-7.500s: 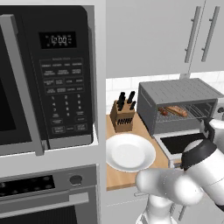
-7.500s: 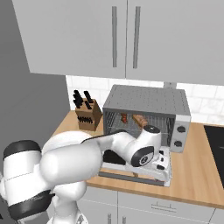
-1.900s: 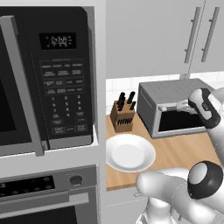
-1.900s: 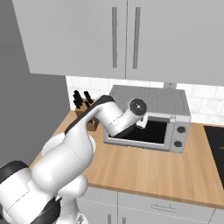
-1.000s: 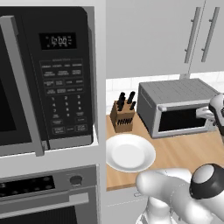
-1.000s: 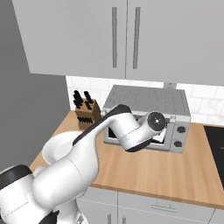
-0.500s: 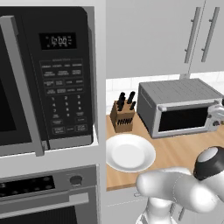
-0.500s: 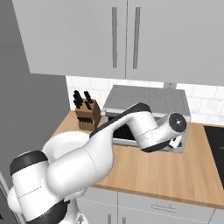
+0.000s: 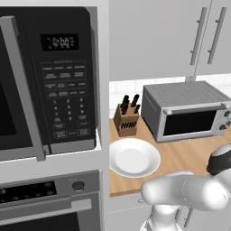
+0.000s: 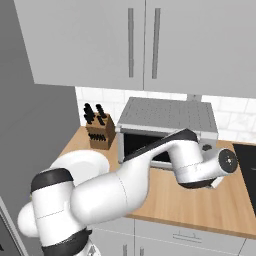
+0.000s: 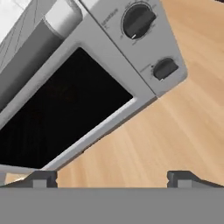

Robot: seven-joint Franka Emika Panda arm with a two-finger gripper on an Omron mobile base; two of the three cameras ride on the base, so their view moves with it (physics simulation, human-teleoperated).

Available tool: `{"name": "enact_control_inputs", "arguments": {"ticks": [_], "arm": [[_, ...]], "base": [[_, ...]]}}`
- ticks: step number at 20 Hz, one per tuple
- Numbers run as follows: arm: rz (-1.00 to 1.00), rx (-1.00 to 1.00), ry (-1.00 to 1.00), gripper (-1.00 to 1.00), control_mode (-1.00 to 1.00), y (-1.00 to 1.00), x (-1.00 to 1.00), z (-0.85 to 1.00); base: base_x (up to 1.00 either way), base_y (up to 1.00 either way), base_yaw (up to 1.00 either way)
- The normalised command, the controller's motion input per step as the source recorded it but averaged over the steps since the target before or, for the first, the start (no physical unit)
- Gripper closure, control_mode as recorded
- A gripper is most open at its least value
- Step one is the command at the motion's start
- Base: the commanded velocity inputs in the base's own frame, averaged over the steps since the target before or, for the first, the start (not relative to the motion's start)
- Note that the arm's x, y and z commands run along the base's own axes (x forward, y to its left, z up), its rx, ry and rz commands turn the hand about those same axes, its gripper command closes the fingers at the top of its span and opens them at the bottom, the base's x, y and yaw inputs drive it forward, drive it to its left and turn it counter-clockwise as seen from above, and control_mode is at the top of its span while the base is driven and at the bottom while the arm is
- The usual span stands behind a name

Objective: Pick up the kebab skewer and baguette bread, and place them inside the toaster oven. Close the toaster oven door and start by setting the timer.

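Note:
The toaster oven (image 9: 187, 115) stands at the back of the wooden counter, and its door (image 11: 65, 113) is shut, the silver bar handle (image 11: 63, 15) along its top edge. Behind the dark glass the kebab skewer and the baguette bread are hidden. On the oven's right panel sit two dark knobs, a larger one (image 11: 138, 19) and a smaller one (image 11: 165, 68). My gripper (image 11: 112, 179) is open and holds nothing, low over the counter in front of the oven's knob side. The wrist (image 10: 220, 165) sits near the oven's right end.
A bare white plate (image 9: 134, 157) lies on the counter's left part, with a knife block (image 9: 127, 121) behind it. A big black microwave (image 9: 54, 76) and a wall oven (image 9: 49, 198) stand at the left. A dark cooktop (image 10: 248, 160) borders the counter on the right.
The oven door, open 7.5 s ago with food on the rack, is now shut. Over the last second the hand has swung right along the oven front to the knob panel.

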Motion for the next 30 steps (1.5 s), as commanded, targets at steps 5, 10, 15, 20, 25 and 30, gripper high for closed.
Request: {"name": "enact_control_inputs", "arguments": {"ticks": [5,10,15,20,25,30], "arm": [[-0.1,0.19,0.04,-1.0,-1.0,-0.07,0.08,-0.28],[-0.14,0.29,0.0,-1.0,-1.0,-0.14,0.03,-0.26],[-0.04,0.29,-0.08,-1.0,-1.0,-0.16,0.24,-0.27],[-0.08,0.17,-0.15,-1.0,-1.0,-0.11,0.29,-0.19],[-0.16,0.11,-0.18,-1.0,-1.0,-0.13,0.32,-0.14],[-0.19,0.04,-0.18,-1.0,-1.0,-0.01,0.47,-0.2]], "base": [[0.0,0.0,0.0],[0.0,0.0,0.0],[0.0,0.0,0.0],[0.0,0.0,0.0],[0.0,0.0,0.0],[0.0,0.0,0.0]]}}
